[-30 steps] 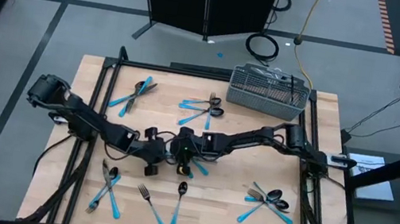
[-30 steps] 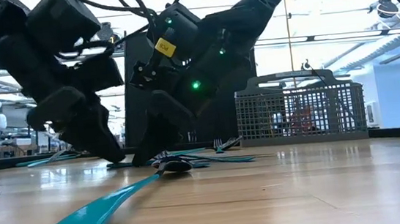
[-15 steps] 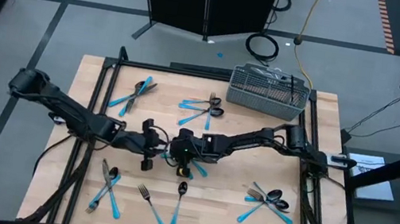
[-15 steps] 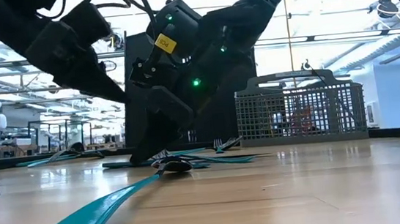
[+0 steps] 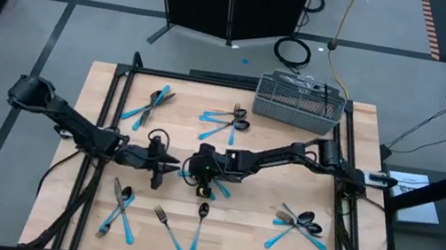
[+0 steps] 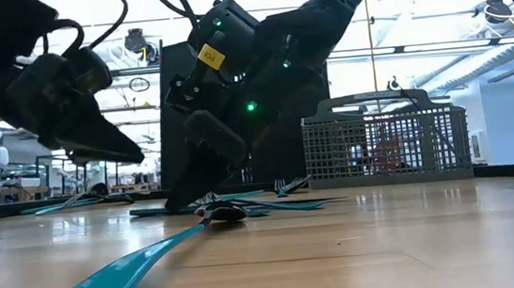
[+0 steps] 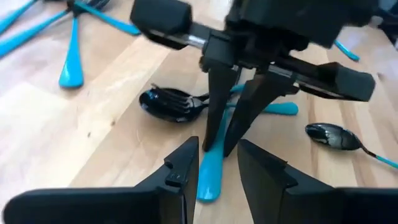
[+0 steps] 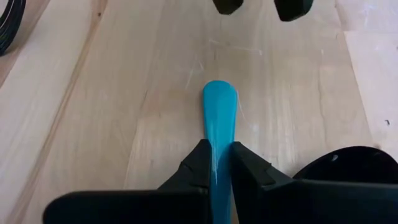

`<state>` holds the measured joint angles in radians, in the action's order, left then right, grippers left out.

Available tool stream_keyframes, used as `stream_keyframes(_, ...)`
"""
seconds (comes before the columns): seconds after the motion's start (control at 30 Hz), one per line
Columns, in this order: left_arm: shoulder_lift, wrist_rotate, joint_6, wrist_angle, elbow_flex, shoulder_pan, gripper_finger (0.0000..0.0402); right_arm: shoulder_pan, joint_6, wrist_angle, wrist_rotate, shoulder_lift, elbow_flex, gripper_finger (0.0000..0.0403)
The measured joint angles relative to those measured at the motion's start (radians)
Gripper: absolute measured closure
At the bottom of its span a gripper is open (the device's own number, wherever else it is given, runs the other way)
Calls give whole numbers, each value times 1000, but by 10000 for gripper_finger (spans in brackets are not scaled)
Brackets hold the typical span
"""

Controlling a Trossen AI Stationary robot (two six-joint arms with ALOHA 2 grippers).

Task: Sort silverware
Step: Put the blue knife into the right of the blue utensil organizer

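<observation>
Right in the middle of the table lies a piece of silverware with a bright light-blue handle point(image 8: 219, 118), flat on the pale wood, rounded handle end free. The right gripper point(image 8: 216, 163) is pinched tight on that handle, both dark fingers point(image 7: 214, 106) pressed against it and slanting down to the board. In the left wrist view a glossy dark spoon bowl point(image 7: 171, 104) lies just beside those fingers, with a second dark spoon head point(image 7: 331, 135) a little farther off; which head belongs to the held handle I cannot tell.

The left gripper point(image 5: 161, 165) sits just beside the right one, off the table surface, its fingers point(image 7: 180, 165) partly apart with nothing between them, pointing at the clamped handle.

Out from there, more blue-handled dark-headed cutlery is scattered in clusters: a crossed bunch of three near the far left point(image 5: 148, 104), a bundle at far centre point(image 5: 228, 124), a heap at the near right point(image 5: 301, 225), a group at the near left point(image 5: 118, 207), and a lone fork point(image 5: 169, 230) and spoon point(image 5: 199, 225) at the near edge. A grey wire-mesh basket point(image 5: 298, 102) stands at the far right edge of the light wooden table point(image 5: 360, 165).
</observation>
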<state>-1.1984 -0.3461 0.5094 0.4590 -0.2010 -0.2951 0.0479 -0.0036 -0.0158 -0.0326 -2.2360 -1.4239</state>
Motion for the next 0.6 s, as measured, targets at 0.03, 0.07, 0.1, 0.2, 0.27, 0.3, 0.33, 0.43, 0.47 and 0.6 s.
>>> stream_keyframes(0.03, -2, 0, 0, -12, 1, 0, 294, 0, 0, -2, 0, 0, 0, 384)
stream_keyframes(0.07, -7, 1, -13, -20, 1, 0, 294, 0, 0, -6, 0, 0, 0, 384)
stream_keyframes(0.1, -14, 1, -32, -22, 1, -1, 294, 0, 0, -9, 0, -1, 0, 384)
stream_keyframes(0.2, -33, 1, -78, 6, 0, -3, 294, 0, 0, -12, 0, -1, 0, 384)
stream_keyframes(0.27, -47, 1, -101, 24, 0, -3, 292, 0, 3, -13, 1, -1, 0, 384)
stream_keyframes(0.3, -56, 1, -105, 32, -1, -3, 288, 0, 4, -13, 1, -1, 0, 384)
stream_keyframes(0.33, -65, 1, -105, 34, -4, -3, 282, 0, 8, -13, 1, -1, 0, 384)
stream_keyframes(0.43, -102, 2, -106, 34, -16, -3, 250, 0, 11, -16, 1, -1, 0, 384)
stream_keyframes(0.47, -118, 2, -107, 34, -20, -3, 237, 0, 11, -16, 1, -1, 0, 384)
stream_keyframes(0.6, -172, 1, -131, 75, -37, -3, 190, 0, 11, -16, 1, -1, 0, 384)
